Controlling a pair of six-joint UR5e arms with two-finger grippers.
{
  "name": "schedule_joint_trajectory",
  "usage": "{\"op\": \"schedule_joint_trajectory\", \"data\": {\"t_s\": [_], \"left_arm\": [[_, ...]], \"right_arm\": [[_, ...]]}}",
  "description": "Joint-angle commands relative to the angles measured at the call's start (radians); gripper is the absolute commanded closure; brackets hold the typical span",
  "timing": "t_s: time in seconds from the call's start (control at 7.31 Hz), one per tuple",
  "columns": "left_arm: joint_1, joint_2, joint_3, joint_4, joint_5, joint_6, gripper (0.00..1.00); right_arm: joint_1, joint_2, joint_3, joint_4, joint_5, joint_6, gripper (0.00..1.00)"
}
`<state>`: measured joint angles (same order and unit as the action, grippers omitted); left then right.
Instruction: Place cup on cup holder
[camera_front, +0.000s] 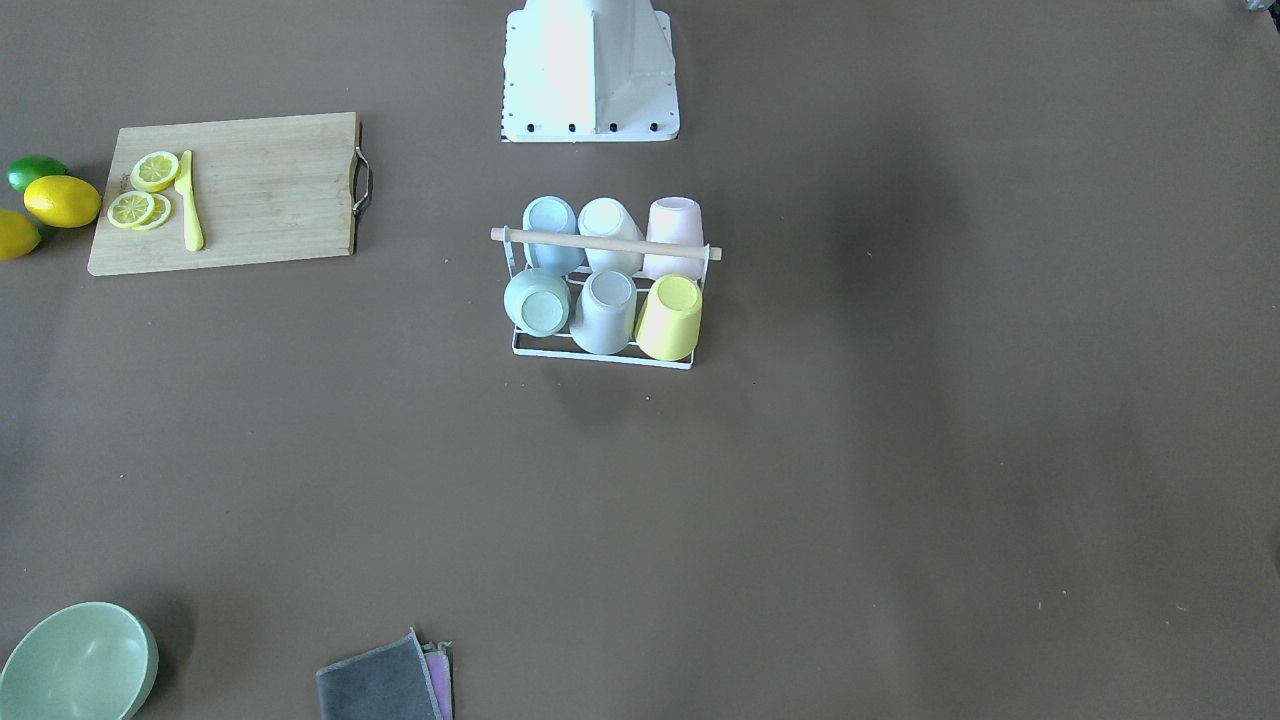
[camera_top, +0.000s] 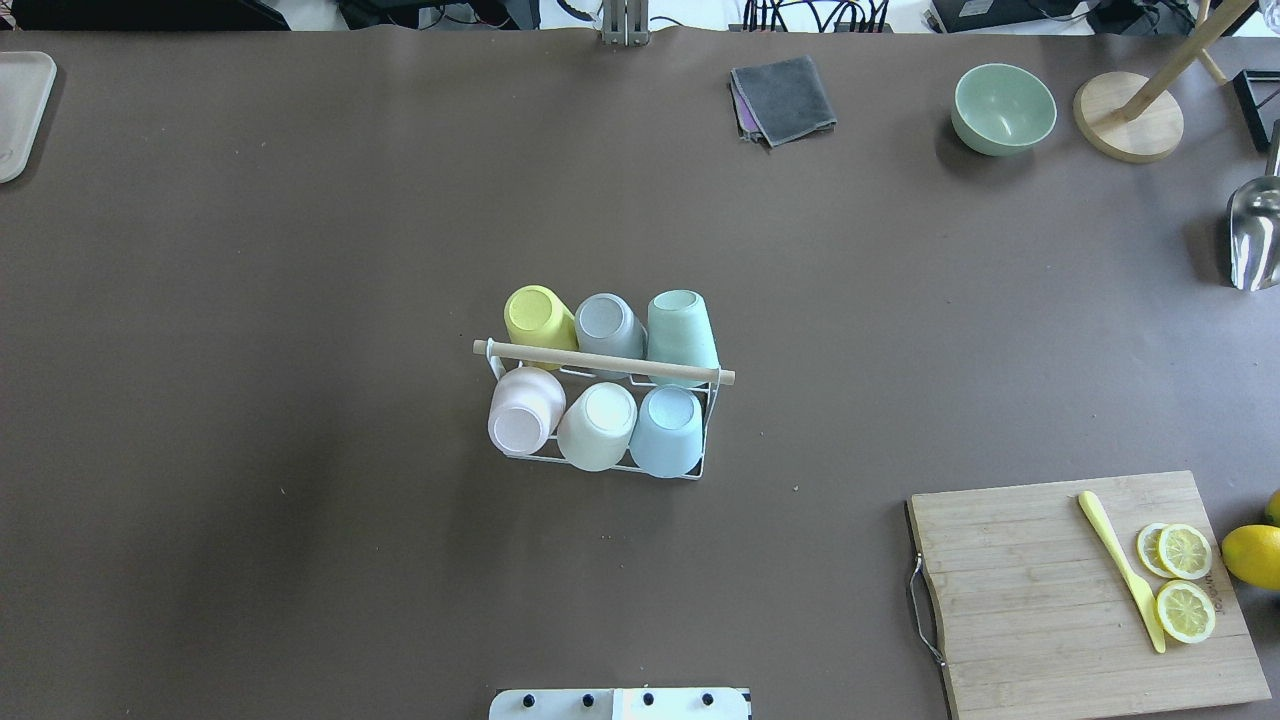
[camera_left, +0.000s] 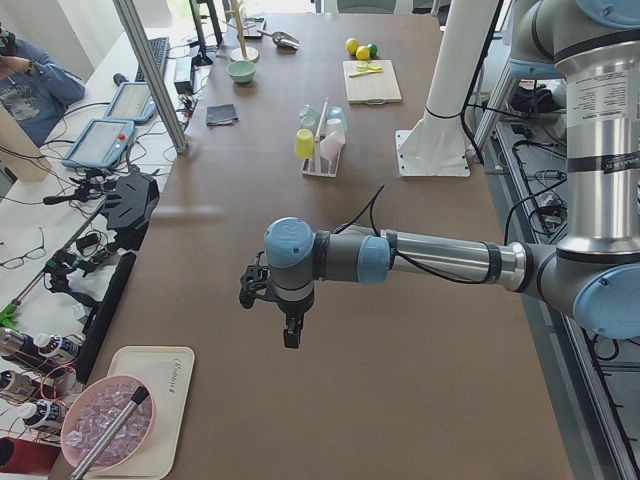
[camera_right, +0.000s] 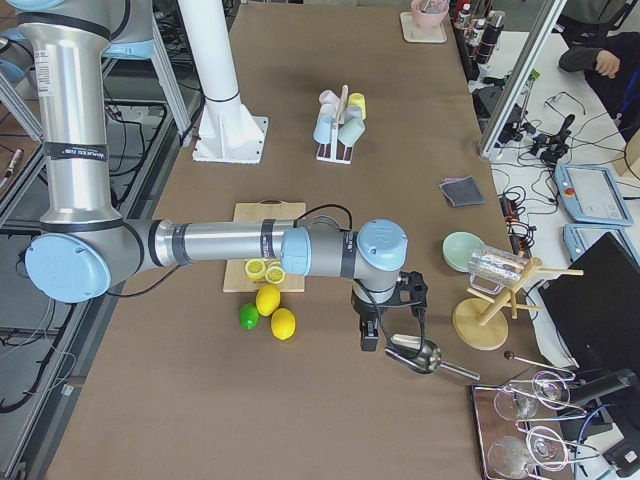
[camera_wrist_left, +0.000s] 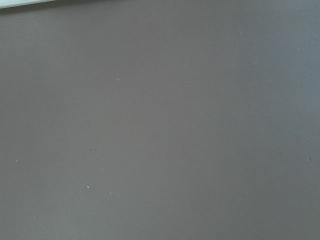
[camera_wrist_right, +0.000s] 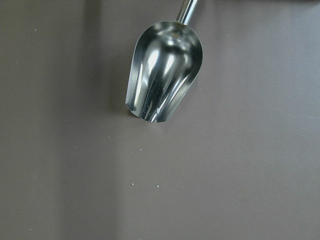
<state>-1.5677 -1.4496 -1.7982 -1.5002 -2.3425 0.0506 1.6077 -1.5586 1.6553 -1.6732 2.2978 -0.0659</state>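
Observation:
The white wire cup holder (camera_top: 600, 362) with a wooden rod handle stands at the table's middle; it also shows in the front-facing view (camera_front: 605, 243). Several pastel cups sit upside down on its prongs in two rows, among them a yellow cup (camera_top: 540, 318) and a pink cup (camera_top: 522, 410). My left gripper (camera_left: 290, 335) shows only in the left side view, far from the holder over bare table; I cannot tell if it is open. My right gripper (camera_right: 368, 338) shows only in the right side view, beside a metal scoop; it is open.
A wooden cutting board (camera_top: 1050, 600) holds lemon slices (camera_top: 1184, 580) and a yellow knife (camera_top: 1120, 568), with whole lemons (camera_front: 62, 200) beside it. A green bowl (camera_top: 1003, 108), grey cloth (camera_top: 783, 98), wooden stand (camera_top: 1128, 115), metal scoop (camera_wrist_right: 162, 75) and white tray (camera_top: 20, 110) sit near the table's edges.

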Motion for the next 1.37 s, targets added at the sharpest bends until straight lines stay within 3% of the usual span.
{"op": "schedule_joint_trajectory", "data": {"t_s": [0.0, 1.23], "left_arm": [[0.000, 0.000, -0.001, 0.000, 0.002, 0.000, 0.01], [0.002, 0.002, -0.021, 0.002, 0.002, 0.000, 0.01]], "right_arm": [[0.000, -0.005, 0.006, 0.000, 0.003, 0.000, 0.00], [-0.002, -0.005, 0.008, 0.001, 0.003, 0.002, 0.00]]}}
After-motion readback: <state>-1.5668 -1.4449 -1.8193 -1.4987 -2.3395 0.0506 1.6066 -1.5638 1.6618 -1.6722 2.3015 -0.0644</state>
